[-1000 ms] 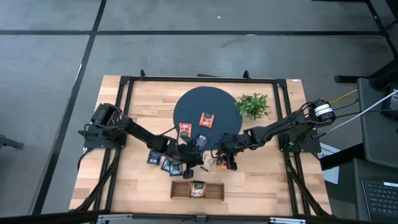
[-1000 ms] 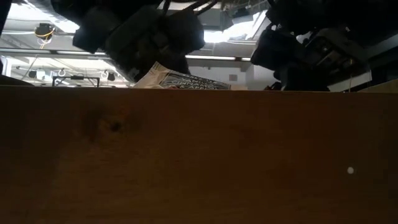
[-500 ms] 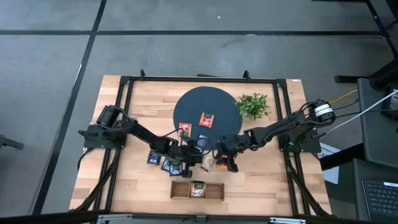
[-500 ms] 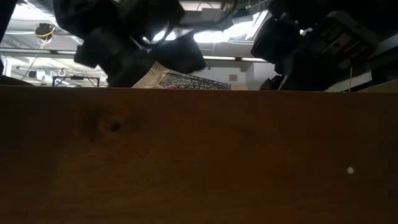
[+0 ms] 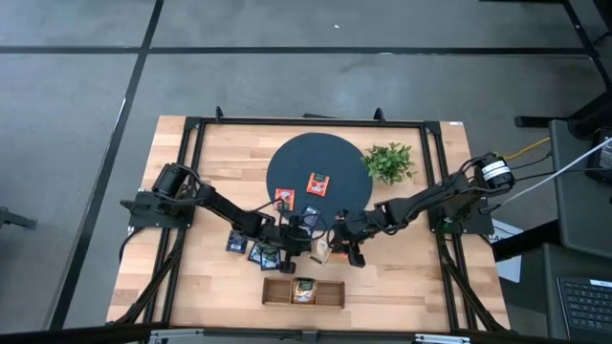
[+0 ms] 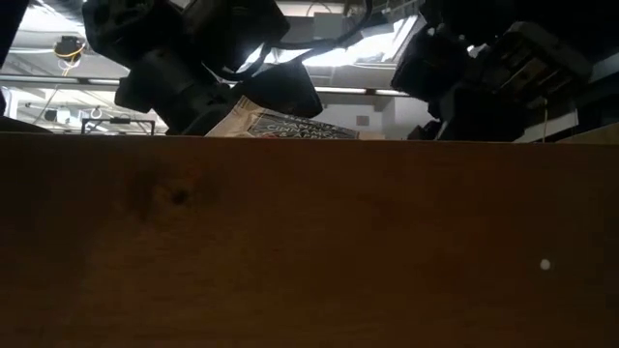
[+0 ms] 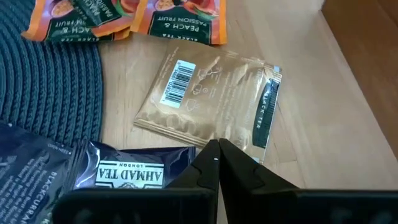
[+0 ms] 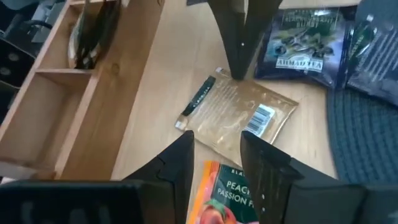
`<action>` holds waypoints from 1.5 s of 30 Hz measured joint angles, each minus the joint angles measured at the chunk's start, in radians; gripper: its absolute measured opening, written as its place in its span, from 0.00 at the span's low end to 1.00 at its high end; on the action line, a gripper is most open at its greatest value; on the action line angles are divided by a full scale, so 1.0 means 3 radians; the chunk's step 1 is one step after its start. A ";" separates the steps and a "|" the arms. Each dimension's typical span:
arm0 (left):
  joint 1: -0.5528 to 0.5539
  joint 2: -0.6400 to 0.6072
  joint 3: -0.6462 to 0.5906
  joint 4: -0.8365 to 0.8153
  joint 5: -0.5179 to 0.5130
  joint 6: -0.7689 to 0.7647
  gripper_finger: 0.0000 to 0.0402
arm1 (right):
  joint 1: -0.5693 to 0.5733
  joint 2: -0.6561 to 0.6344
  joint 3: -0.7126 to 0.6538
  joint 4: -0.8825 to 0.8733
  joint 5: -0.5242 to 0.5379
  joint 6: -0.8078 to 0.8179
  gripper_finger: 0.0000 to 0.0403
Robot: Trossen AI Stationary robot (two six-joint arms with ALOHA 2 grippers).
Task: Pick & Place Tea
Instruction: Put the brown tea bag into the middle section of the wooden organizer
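Mid-pick: left claw (image 7: 217,149) shut tight, tips pressed at the edge of the gold sachet (image 7: 211,99) lying flat on the tabletop (image 7: 323,93) near the tray (image 8: 68,74), nothing held; right claw (image 8: 216,149) half-open over it, empty; next, needs reopening and straddling that edge.

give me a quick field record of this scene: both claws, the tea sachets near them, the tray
left claw: shut, tips meeting at the edge of the gold sachet, nothing seen held
right claw: open, above the gold sachet, an orange peach sachet under it
navy sachet: beside the left claw, partly on the dark round mat
orange sachets on mat: and
wooden tray: near the table's front edge, one sachet in its middle compartment
plant: beside the mat
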 joint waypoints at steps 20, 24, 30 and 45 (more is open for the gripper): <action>0.0069 0.0095 -0.0001 0.0058 0.0100 -0.0421 0.00 | 0.0000 0.0220 0.0000 -0.0211 -0.0404 0.0476 0.33; 0.0076 0.0106 -0.0008 0.0230 0.0067 -0.0421 0.01 | -0.0001 0.0220 0.0000 -0.0211 -0.0404 0.0477 0.33; 0.0129 0.0109 -0.0008 0.0285 0.0115 -0.0563 0.00 | -0.0067 0.0245 0.0000 -0.0200 -0.0402 0.0476 0.33; 0.0135 0.0109 -0.0007 0.0291 0.0127 -0.0648 0.01 | -0.0216 0.0546 0.0000 0.0351 -0.0637 0.0385 0.33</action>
